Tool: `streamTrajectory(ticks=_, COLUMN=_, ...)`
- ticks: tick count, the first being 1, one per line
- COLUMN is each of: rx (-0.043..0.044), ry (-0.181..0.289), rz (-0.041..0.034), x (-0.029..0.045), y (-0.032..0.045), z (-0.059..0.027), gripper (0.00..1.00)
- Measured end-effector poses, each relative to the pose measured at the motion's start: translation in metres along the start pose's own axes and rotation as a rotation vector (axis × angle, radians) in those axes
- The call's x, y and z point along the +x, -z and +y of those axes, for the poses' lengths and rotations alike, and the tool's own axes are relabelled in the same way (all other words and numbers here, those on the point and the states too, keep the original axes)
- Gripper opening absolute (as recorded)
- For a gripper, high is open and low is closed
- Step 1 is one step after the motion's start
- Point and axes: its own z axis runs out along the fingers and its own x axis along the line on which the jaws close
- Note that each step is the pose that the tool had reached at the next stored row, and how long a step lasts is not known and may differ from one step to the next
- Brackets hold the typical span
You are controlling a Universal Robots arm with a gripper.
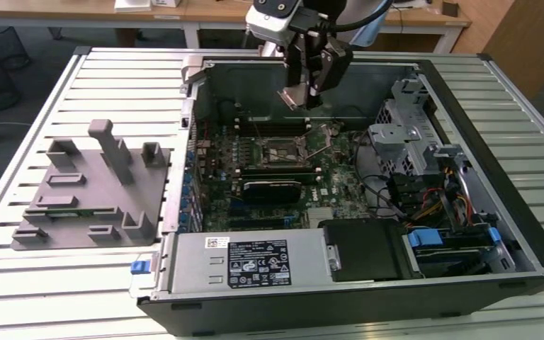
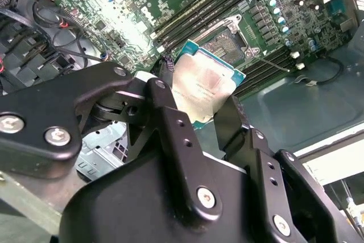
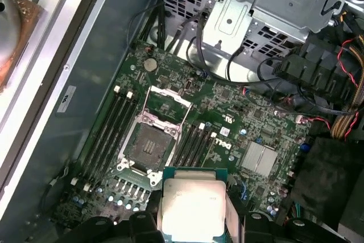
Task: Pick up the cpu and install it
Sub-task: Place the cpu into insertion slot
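Above the far half of the open computer case (image 1: pixel 527 234), we see the gripper (image 1: pixel 300 95) hanging over the motherboard (image 1: pixel 253 205), its fingers (image 2: pixel 165 98) pinching the cpu (image 1: pixel 292 96) by two opposite edges. In the second wrist view the cpu (image 2: pixel 207 83) sits tilted between the black fingers, its shiny metal plate facing the camera and a teal-green rim around it. In the first wrist view we find the same chip (image 3: pixel 193 206) clear of the board.

The socket (image 1: pixel 286 150) lies on the motherboard below the gripper and a little nearer the case's middle. We see the socket (image 3: pixel 149 143) uncovered, with its metal frame (image 3: pixel 166 99) folded back at one end and rows of memory slots (image 3: pixel 114 123) on either side. The cpu is apart from the socket, not touching it.

The case rests on a slatted tabletop (image 1: pixel 518 92). Beside it, toward the exterior view's left, a grey tray (image 1: pixel 83 198) with upright blocks sits on the tabletop, just beside the case wall.
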Motion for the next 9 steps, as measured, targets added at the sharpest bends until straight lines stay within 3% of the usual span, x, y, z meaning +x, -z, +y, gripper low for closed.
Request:
streamTrajectory(ticks=5, rx=-0.0002, ry=-0.001, rz=0.0001, x=0.0003, y=-0.0002, z=0.0001, gripper=0.53)
streamTrajectory(ticks=9, rx=0.0006, ry=-0.039, rz=-0.0013, x=0.0017, y=-0.0018, z=0.0004, gripper=0.53)
